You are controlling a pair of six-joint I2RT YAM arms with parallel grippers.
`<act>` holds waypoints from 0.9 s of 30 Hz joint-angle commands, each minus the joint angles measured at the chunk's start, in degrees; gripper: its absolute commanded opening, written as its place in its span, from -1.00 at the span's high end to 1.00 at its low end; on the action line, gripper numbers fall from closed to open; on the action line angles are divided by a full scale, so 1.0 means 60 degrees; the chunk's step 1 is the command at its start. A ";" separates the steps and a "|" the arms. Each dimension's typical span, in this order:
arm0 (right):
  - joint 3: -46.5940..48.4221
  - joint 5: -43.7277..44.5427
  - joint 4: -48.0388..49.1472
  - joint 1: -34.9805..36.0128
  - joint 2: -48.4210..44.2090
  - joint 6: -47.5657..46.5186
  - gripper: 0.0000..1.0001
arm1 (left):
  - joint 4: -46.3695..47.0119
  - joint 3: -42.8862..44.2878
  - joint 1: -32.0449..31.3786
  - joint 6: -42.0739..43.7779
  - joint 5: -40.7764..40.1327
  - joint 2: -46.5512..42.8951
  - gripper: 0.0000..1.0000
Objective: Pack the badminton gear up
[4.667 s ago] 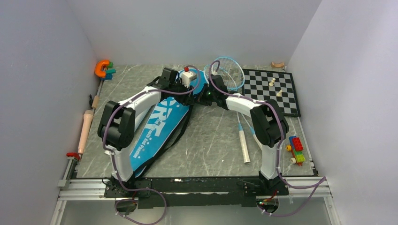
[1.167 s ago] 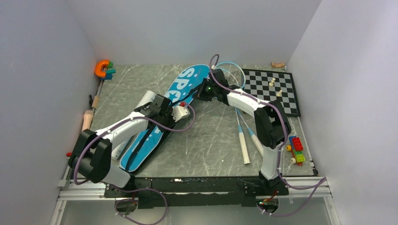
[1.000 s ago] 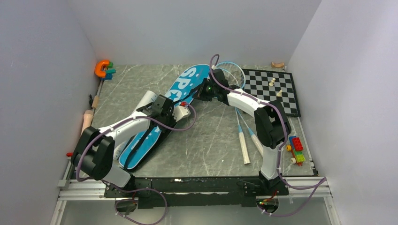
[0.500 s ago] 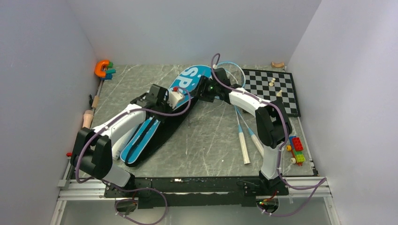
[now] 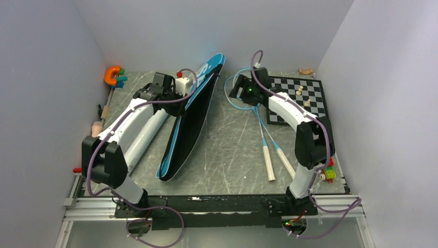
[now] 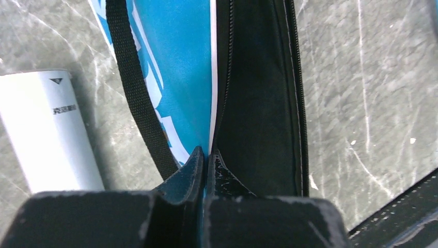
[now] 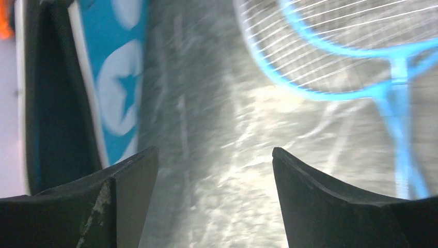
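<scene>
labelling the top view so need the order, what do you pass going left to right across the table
orange toy → bag → rackets → chessboard

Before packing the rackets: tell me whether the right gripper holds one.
No, the right gripper stands open over the table, racket head lying beside it.

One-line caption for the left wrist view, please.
Left gripper shut on the edge of the blue bag, white tube lying beside it.
</scene>
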 commanded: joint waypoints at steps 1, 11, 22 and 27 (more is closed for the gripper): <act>0.0423 0.2113 -0.1431 -0.0679 -0.0107 -0.0944 -0.61 | -0.0159 0.0595 0.0028 -0.0810 0.0787 -0.0028 1.00; -0.0569 0.2958 -0.1707 -0.1354 0.0119 -0.1217 -0.26 | -0.0174 0.0413 0.0026 -0.0889 0.0861 -0.0196 1.00; -0.2587 0.2716 -0.1261 -0.1359 -0.0796 -0.1081 -0.15 | -0.0226 0.0247 0.0026 -0.0774 0.0835 -0.0397 1.00; -0.3046 0.2577 -0.1053 -0.1356 -0.0881 -0.1123 -0.04 | -0.0159 0.0143 0.0026 -0.0684 0.0784 -0.0521 1.00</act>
